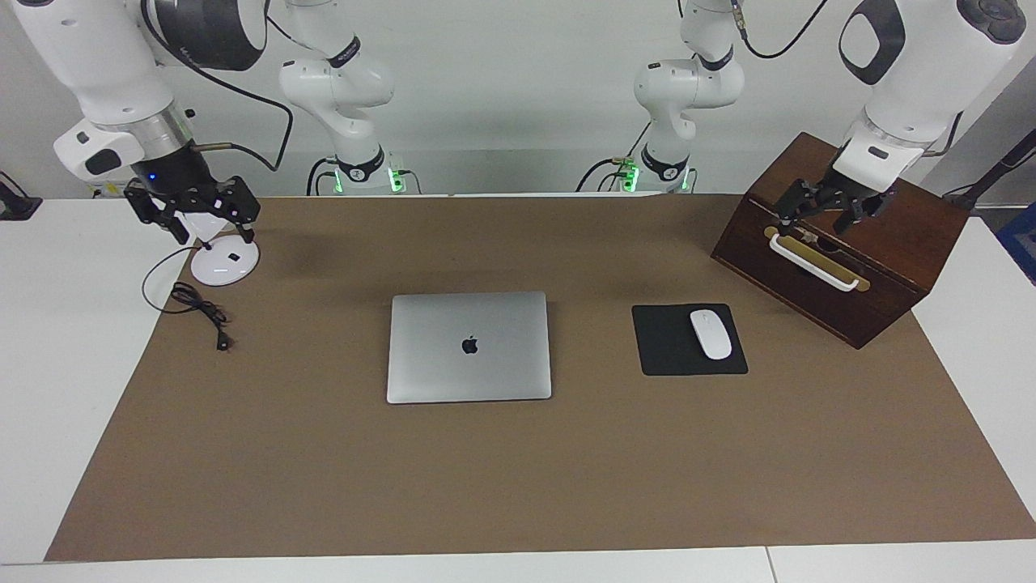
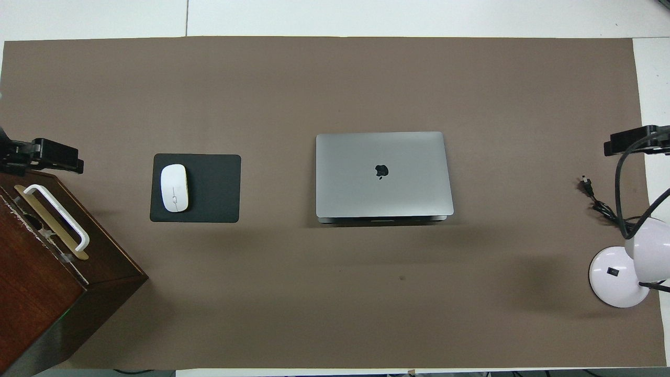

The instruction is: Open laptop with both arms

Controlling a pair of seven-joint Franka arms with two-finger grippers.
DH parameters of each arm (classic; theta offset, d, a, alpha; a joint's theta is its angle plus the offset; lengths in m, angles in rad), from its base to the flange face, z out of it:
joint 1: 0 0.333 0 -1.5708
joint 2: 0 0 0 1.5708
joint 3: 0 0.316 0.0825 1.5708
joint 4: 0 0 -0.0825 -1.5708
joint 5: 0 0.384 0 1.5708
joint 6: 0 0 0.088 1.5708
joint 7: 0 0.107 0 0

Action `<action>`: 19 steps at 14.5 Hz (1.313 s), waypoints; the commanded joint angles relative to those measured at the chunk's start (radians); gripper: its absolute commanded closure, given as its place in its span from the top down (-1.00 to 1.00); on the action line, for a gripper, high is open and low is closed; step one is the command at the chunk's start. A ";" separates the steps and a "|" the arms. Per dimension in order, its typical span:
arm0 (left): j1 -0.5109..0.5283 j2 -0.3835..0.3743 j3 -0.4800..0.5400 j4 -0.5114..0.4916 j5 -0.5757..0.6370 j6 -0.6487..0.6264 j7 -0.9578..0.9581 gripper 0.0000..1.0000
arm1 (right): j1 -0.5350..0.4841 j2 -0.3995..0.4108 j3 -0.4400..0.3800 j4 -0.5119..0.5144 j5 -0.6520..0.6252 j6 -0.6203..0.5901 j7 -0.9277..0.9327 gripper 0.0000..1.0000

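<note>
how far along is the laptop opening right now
Nothing looks done: the laptop lies shut, lid flat. Nothing is in hand: the left gripper hangs over the wooden box, the right gripper over the lamp base. Both arms have yet to reach the laptop and raise its lid.

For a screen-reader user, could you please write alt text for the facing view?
A closed silver laptop lies flat mid-table on a brown mat, beside a white mouse on a black pad. The left gripper hangs over a wooden box, the right gripper over a white lamp base; neither touches the laptop.
</note>
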 commanded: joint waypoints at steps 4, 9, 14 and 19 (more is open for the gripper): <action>0.011 -0.003 -0.008 -0.008 0.012 0.014 -0.011 1.00 | -0.013 -0.016 0.007 -0.034 0.023 0.035 0.002 1.00; 0.011 -0.001 -0.008 -0.008 0.013 0.015 -0.011 1.00 | -0.018 -0.013 0.009 -0.170 0.038 0.277 -0.086 1.00; 0.008 -0.001 -0.009 -0.009 0.016 0.045 -0.011 1.00 | -0.030 0.059 0.007 -0.301 0.422 0.527 -0.089 1.00; 0.011 -0.012 -0.010 -0.043 0.016 0.075 -0.016 -0.53 | 0.108 0.104 0.007 -0.457 0.855 0.786 -0.063 1.00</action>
